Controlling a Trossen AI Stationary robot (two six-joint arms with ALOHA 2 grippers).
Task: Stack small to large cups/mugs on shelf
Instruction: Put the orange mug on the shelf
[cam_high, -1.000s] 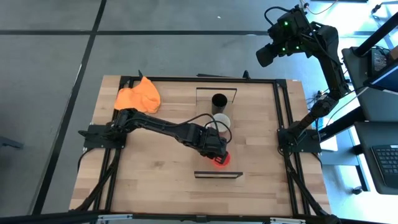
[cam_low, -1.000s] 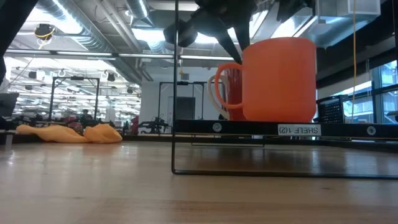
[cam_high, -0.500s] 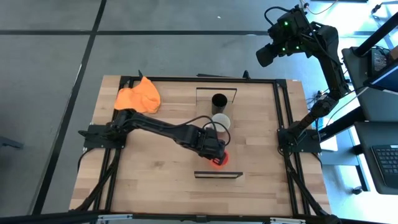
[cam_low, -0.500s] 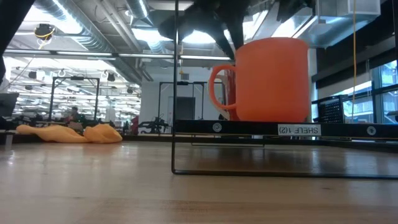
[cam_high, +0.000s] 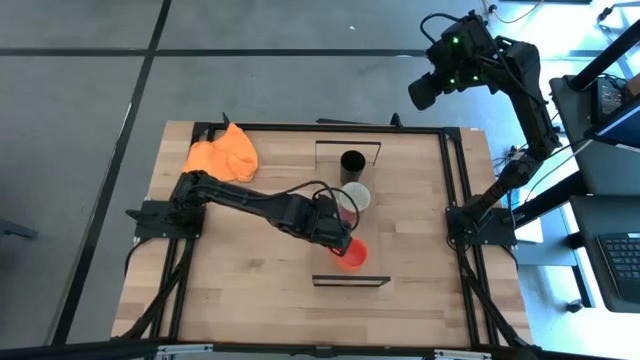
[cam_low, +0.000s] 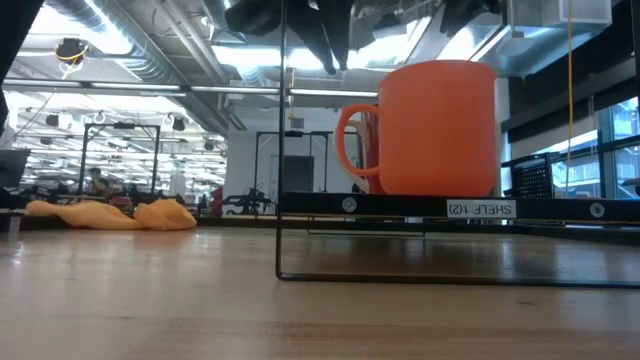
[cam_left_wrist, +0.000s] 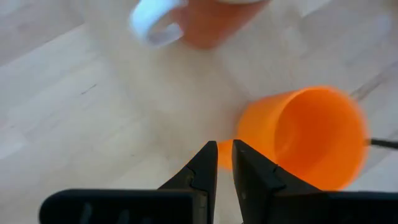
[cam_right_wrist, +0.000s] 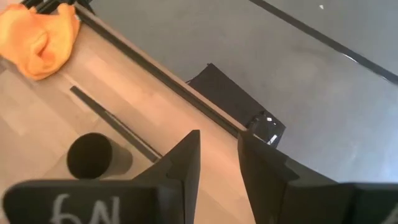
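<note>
- Standing upright on the shelf (cam_high: 350, 215), near its front end frame, the orange mug (cam_high: 351, 254) has its mouth facing up; in the low view its handle points to the picture's left.
- The shelf is a long light-wood board whose long axis runs from the back of the table (cam_high: 230, 290) toward the front, with a thin black frame at each short end.
- The red mug (cam_high: 355, 196), white inside, stands upright at the middle of the shelf, just behind the orange mug.
- The black mug (cam_high: 352, 163) stands upright at the shelf's back end, behind the red mug.
- The left gripper (cam_left_wrist: 224, 163) hovers just beside the orange mug, on its left; the fingers are nearly together with a thin gap and hold nothing.
- The right gripper (cam_right_wrist: 217, 163) is raised well beyond the shelf's back end, off the table; its fingers are slightly apart and empty.
- An orange cloth (cam_high: 222, 153) lies at the table's back-left corner, well apart from the shelf.
</note>
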